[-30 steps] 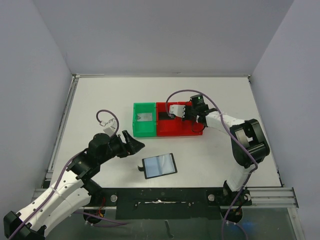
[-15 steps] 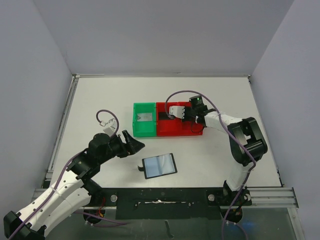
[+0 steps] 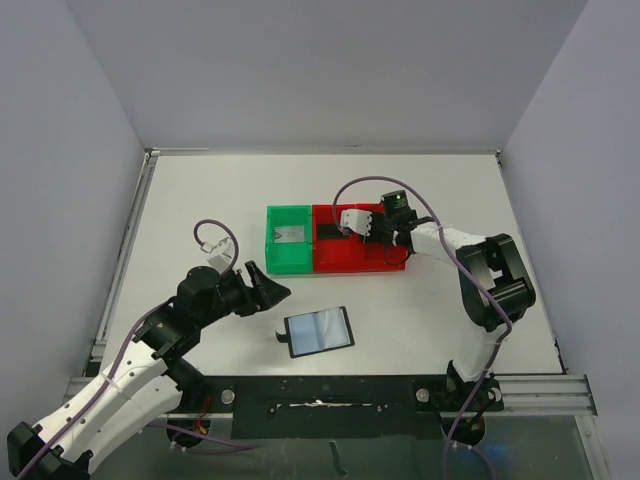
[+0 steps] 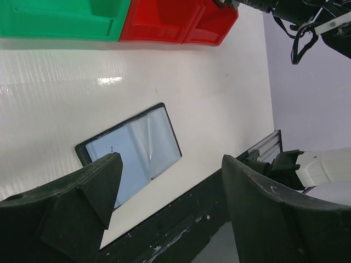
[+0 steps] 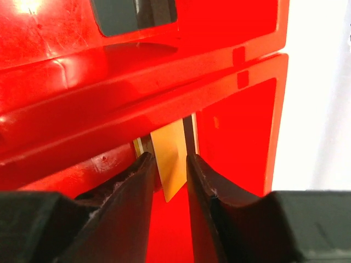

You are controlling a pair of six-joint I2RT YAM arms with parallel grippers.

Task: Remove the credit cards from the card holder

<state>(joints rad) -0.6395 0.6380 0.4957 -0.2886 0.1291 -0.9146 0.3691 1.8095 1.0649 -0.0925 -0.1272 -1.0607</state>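
Observation:
The card holder lies open on the table, its bluish-grey pockets facing up; it also shows in the left wrist view. My left gripper hovers open and empty to its upper left. My right gripper reaches into the red bin. Its jaws stand a narrow gap apart, and the gold card lies face-up in the bin between and beyond them. The black card lies in the red bin's left part. The pale grey card lies in the green bin.
The green bin and the red bin stand side by side at the table's middle. The black front rail runs just below the card holder. Grey walls enclose the table.
My right wrist shifted very slightly over the red bin and back. The left arm and the card holder have not moved.

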